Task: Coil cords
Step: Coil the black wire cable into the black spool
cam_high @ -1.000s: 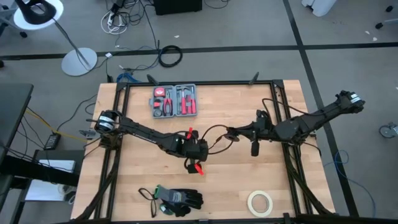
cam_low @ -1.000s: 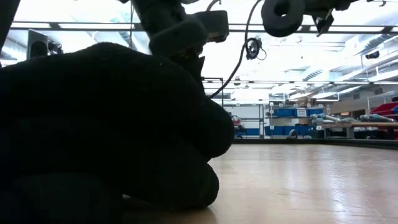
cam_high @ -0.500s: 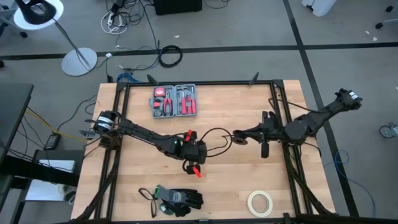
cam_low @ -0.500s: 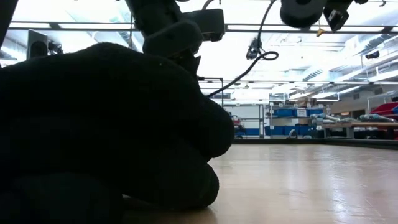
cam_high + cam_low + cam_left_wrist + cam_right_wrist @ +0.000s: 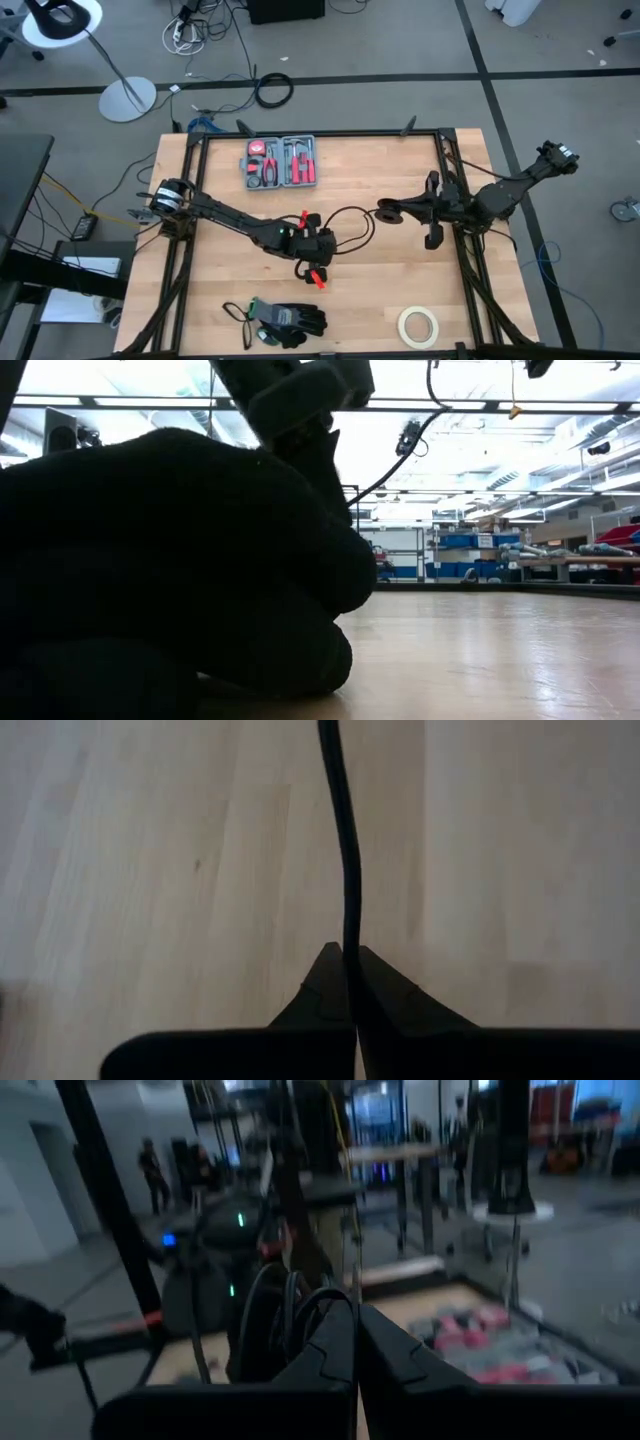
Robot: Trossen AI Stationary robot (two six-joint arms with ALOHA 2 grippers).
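Both grippers are closed on one thin black flexible cord [image 5: 350, 222], seen from above over a pale wooden table [image 5: 380, 290] with a black frame. Using the grey open tool case with red-handled tools [image 5: 281, 162] at the table's far edge as landmark: the left gripper [image 5: 322, 243] sits nearer the front than the case and slightly to its right, fingers pinched on the cord; the right gripper [image 5: 384, 212] is well to the case's right, also clamped on the cord. Between them the cord arcs in a loose loop above the tabletop. Further from the case, at the front edge, lie a pair of black gloves [image 5: 285, 321] and a cream roll of tape [image 5: 419, 325]. From table height, a large dark glove mass [image 5: 170, 570] fills the left of the view; the left arm's gripper body [image 5: 300, 395] hangs above it, and the cord [image 5: 400, 455] runs up and to the right from it, in the air above the table. The left wrist camera shows its two dark fingers [image 5: 325, 985] shut tight on the cord [image 5: 345, 850], which runs straight away over the bare wood. The right wrist camera shows its dark fingers [image 5: 335, 1340] pressed together, with loops of the cord [image 5: 285, 1315] just beyond them, and the tool case [image 5: 480, 1335] blurred farther off.
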